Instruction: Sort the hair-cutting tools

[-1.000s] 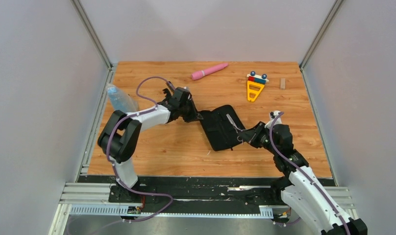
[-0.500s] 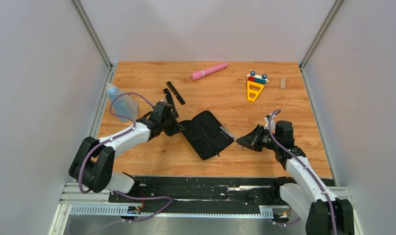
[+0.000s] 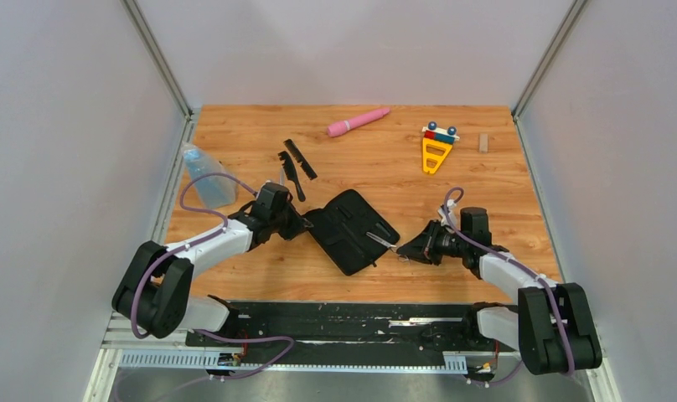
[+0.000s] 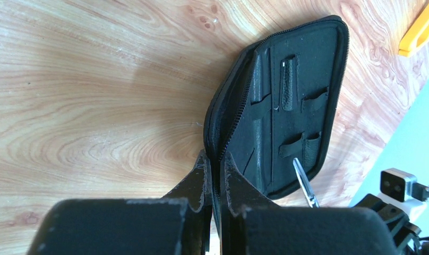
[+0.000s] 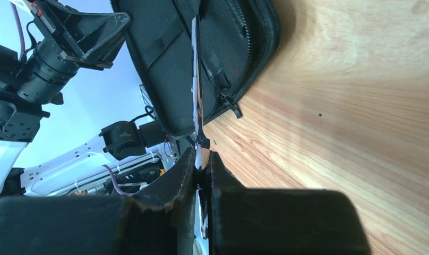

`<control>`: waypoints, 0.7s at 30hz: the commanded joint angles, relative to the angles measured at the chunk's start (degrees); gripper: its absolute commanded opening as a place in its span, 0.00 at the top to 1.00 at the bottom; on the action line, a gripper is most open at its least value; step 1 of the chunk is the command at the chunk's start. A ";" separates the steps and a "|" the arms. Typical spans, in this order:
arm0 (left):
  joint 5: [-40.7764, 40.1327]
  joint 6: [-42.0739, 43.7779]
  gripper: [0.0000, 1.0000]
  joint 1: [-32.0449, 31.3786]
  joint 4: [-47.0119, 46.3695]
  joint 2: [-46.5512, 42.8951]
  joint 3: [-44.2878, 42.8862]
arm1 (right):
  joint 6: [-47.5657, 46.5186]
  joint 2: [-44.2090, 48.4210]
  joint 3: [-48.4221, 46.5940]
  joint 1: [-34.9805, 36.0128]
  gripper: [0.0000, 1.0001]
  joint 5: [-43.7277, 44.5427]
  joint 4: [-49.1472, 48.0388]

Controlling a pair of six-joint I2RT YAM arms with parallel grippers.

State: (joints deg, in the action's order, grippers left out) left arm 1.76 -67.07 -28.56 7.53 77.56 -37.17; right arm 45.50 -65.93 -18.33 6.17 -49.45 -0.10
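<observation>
Right jaws clamped shut on scissors (image 5: 196, 79), tip over lower right edge of case (image 3: 352, 230), frame centre. Left jaws pinched shut on case's left edge. Judged best: slide blade slowly under elastic loop, keep case steady. Two combs (image 3: 300, 158) lay beyond, upper left. Wooden worktop (image 3: 486, 184); pink wand (image 3: 358, 121) at far edge; grey walls around.

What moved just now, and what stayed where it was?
The left gripper, pinching the black case by its edge, dragged it left and toward the robot. That arm pulled back, uncovering the two black combs. The right gripper kept hold of the scissors and slid slightly nearer, so their blades now lie at the case's right edge. The pink wand, yellow toy and bottle stayed put.
</observation>
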 commanded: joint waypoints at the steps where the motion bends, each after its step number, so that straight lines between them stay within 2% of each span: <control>1: -0.37 -1.11 1.00 -0.01 -0.37 -0.62 1.45 | 0.64 -1.79 0.94 -0.33 1.00 -0.27 -6.09; 21: 1.86 -0.37 1.00 -0.01 1.11 -0.83 2.51 | 1.46 -9.09 3.05 -0.28 1.00 2.25 -17.29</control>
State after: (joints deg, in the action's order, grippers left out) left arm 2.94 -68.05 -28.34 6.48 77.47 -36.38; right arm 46.61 -73.25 -15.18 6.17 -49.32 -11.99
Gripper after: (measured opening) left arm 0.031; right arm 0.079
